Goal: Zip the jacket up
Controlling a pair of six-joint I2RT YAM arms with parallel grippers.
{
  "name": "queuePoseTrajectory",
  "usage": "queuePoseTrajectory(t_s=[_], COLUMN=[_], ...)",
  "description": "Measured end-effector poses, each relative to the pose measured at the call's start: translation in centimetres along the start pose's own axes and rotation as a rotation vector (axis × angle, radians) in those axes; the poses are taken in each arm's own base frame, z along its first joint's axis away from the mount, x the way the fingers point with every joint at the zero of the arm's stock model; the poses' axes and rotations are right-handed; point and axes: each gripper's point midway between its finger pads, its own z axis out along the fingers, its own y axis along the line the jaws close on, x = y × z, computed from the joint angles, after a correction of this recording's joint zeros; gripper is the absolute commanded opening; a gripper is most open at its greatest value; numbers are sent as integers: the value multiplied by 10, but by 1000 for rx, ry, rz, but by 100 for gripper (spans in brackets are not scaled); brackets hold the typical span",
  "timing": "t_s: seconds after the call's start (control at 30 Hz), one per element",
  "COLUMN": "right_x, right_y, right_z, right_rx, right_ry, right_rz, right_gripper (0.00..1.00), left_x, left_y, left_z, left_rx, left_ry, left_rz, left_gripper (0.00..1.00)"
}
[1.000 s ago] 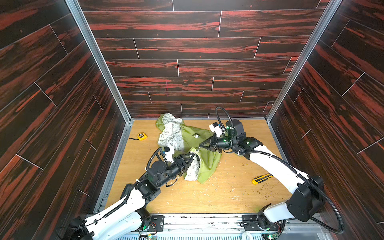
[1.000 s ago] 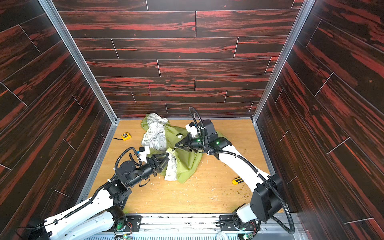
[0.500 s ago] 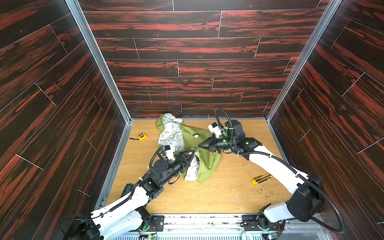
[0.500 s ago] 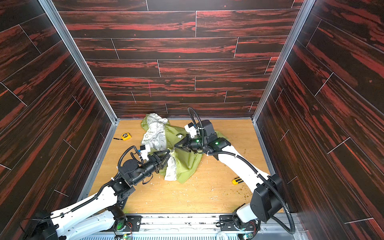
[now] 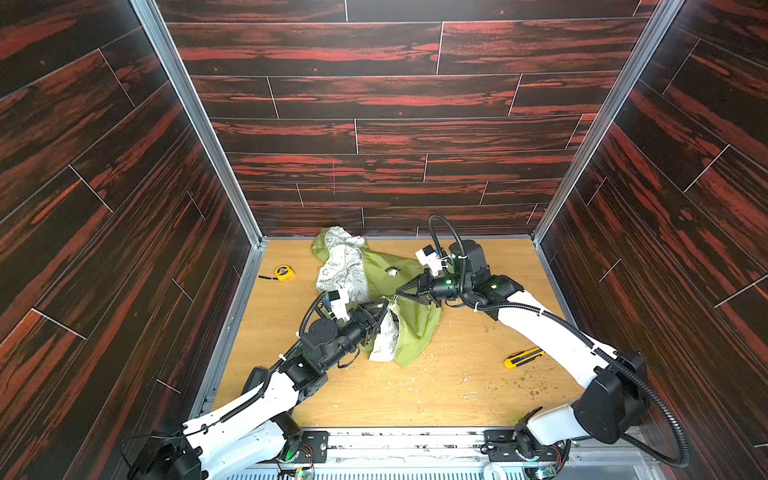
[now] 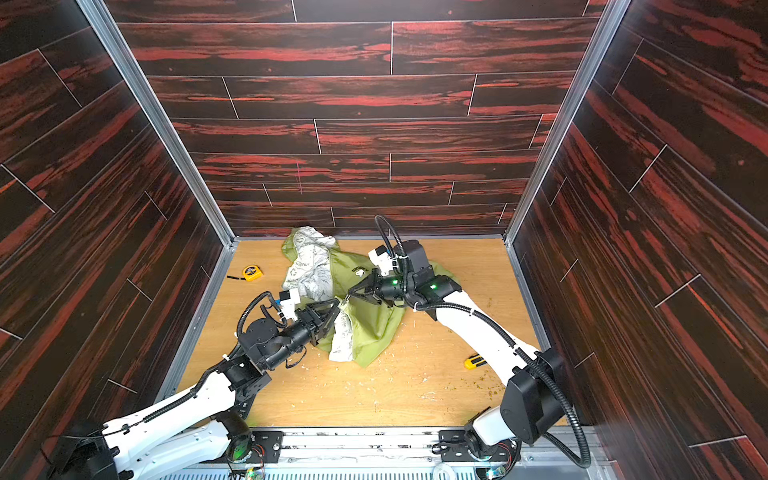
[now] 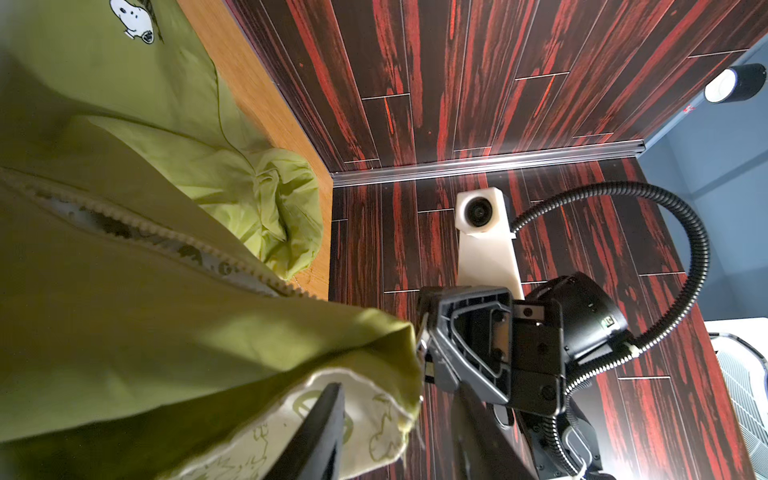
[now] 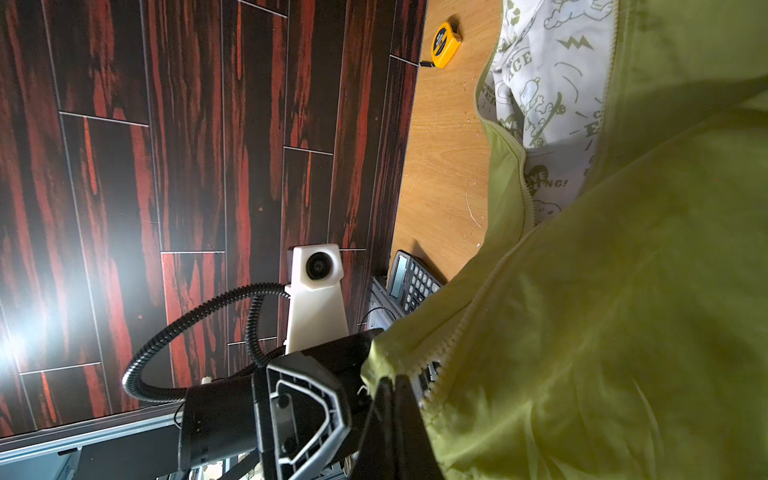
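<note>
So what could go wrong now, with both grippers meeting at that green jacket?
The right gripper pinches only a small corner of the jacket beside the zipper teeth; thin fabric could slip free. The left gripper stands open at the printed lining, so it might grab lining rather than the zipper edge, and loose lining could snag in the teeth.
</note>
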Motion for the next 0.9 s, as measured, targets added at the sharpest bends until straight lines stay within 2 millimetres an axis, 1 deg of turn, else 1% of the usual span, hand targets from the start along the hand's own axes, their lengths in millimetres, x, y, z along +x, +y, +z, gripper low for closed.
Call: queuePoseTrajectory(t_s=[0.2, 0.33, 0.4, 0.5, 0.73, 0.83, 0.9], right_x=[2, 2, 2, 2, 1, 0, 1], right_y=[1, 1, 1, 1, 3, 7, 8], right_z=[1, 2, 2, 2, 2, 2, 2], right_rx=[0, 1, 2, 2, 2, -2, -2], right_ry=[3, 4, 3, 2, -4, -7, -8], right_rz=[-2, -2, -1, 0, -1, -8, -11], right_gripper=[0, 0, 0, 0, 0, 0, 0], left_x=[3, 4, 4, 4, 13, 17, 18], left_y=[0, -2, -4, -5, 2, 2, 2], left_z=[9, 10, 11, 11, 11, 12, 12], left_rx=[-8, 4, 11, 16, -47, -67, -74], left_ry=[21, 28, 29, 33, 84, 108, 116], left_rz=[-1, -6, -8, -6, 22, 43, 49], left_gripper=[38, 36, 38, 45, 46, 43, 37])
